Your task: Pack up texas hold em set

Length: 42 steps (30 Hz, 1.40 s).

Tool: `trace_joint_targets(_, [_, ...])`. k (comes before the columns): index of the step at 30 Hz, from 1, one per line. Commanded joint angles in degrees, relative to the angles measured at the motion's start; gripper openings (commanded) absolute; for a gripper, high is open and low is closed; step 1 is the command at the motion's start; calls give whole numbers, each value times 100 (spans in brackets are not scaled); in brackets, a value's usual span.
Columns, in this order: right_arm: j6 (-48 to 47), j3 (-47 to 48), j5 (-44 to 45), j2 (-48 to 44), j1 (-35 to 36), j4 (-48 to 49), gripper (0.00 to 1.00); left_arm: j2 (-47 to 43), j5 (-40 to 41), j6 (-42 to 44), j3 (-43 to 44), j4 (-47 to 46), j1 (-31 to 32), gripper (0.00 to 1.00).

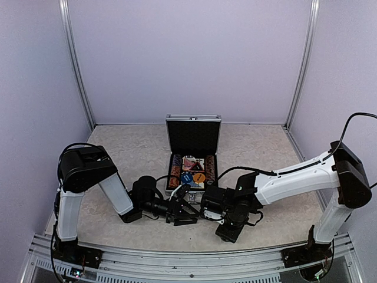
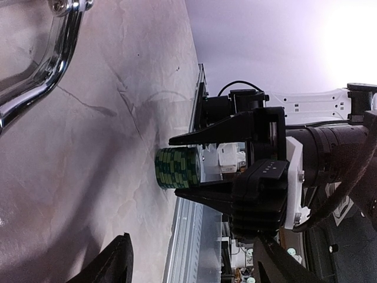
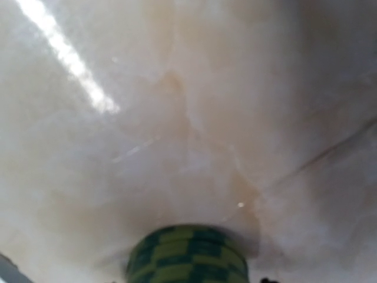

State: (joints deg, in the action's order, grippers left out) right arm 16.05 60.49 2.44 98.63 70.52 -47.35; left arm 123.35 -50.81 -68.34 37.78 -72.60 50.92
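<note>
Just in front of the case, a green chip stack stands on the table between the right gripper's fingers; whether they pinch it or only bracket it I cannot tell. The left gripper faces it, jaws spread, holding nothing. Beyond, the case lies open: chip rows line both sides, with cards and discs between. Its black-lined lid stands upright at the back.
</note>
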Motion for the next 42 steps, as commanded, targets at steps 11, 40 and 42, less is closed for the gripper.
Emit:
trace_joint_targets(11, [73,266,-84,-328,95,99,63,38,229,277,-69,590,-29,68])
trace_joint_targets(40, [291,-272,286,-735,69,452,72,-120,350,638,-88,936,-29,79])
trace_joint_targets(42, [308,-295,333,-799,67,489,72,-248,415,823,-87,1212,-32,83])
